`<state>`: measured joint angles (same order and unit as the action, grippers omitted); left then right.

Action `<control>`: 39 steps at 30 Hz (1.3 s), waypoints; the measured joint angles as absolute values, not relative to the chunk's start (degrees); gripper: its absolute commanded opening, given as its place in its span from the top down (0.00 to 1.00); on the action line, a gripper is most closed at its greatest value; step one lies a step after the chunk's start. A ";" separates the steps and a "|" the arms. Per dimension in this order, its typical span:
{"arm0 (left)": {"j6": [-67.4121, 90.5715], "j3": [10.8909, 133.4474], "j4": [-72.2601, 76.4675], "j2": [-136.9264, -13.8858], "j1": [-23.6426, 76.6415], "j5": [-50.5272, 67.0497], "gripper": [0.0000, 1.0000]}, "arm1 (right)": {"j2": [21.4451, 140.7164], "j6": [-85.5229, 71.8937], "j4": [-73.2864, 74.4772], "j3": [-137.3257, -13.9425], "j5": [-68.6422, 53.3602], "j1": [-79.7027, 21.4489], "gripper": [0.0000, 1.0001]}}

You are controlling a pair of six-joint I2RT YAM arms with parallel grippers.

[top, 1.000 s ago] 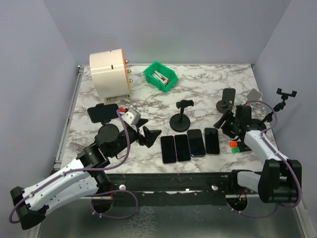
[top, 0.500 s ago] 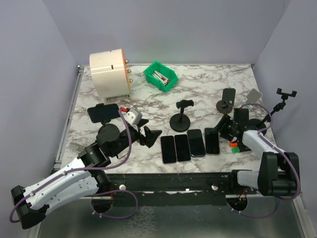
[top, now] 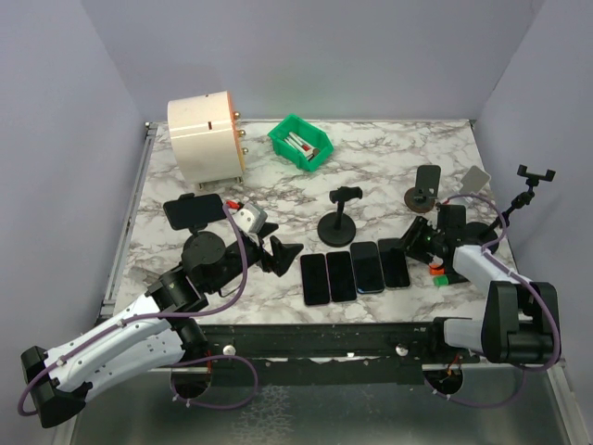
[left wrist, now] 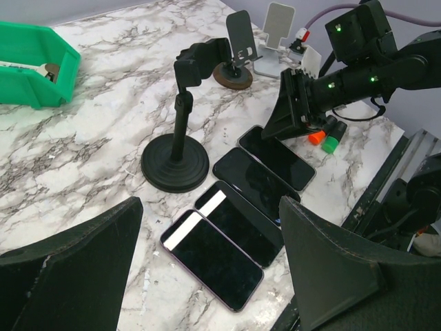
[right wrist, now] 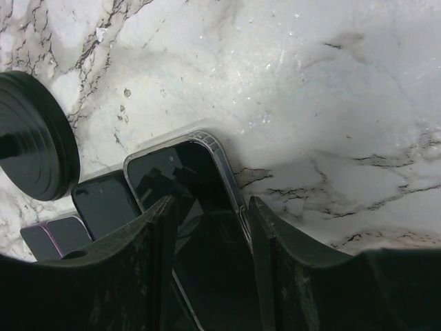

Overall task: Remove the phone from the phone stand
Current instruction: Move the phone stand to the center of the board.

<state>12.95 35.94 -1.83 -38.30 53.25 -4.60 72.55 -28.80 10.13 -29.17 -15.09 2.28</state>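
A dark phone (top: 193, 210) sits sideways in a black phone stand (top: 201, 248) at the left. My left gripper (top: 278, 251) hangs open just right of it, holding nothing; in its wrist view the left gripper (left wrist: 210, 203) looks over several phones lying in a row (left wrist: 213, 258). My right gripper (top: 412, 243) is low over the rightmost flat phone (top: 397, 264). Seen from the right wrist, the right gripper (right wrist: 210, 203) has its jaws partly apart, one finger over that phone (right wrist: 186, 172), the other at its right edge. I cannot tell whether they touch it.
An empty black stand (top: 337, 222) is behind the row. More stands are at the back right: a dark one (top: 426, 185), a white one (top: 474, 176), a clamp one (top: 535, 173). A green bin (top: 300, 142) and cream drum (top: 206, 137) stand far back. Small red and green pieces (top: 437, 271) lie by the right arm.
My right gripper has moved left and down onto the rightmost flat phone, and its jaws have narrowed. The left arm has stayed still.
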 measured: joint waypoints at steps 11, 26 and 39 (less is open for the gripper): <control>12.82 35.94 -1.85 -38.30 53.25 -4.82 0.18 | 67.02 -27.77 15.70 -32.01 -15.88 2.35 0.31; 12.82 35.94 -1.87 -38.33 53.25 -5.21 0.18 | 56.69 -20.38 17.67 -54.33 0.25 -1.17 0.00; 12.80 35.94 -2.28 -37.43 53.25 -5.58 0.18 | 76.93 -17.85 9.39 -57.65 6.39 -1.34 0.00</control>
<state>12.80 35.94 -2.28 -37.43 53.25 -5.58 76.93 -17.85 9.39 -57.65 6.39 -1.34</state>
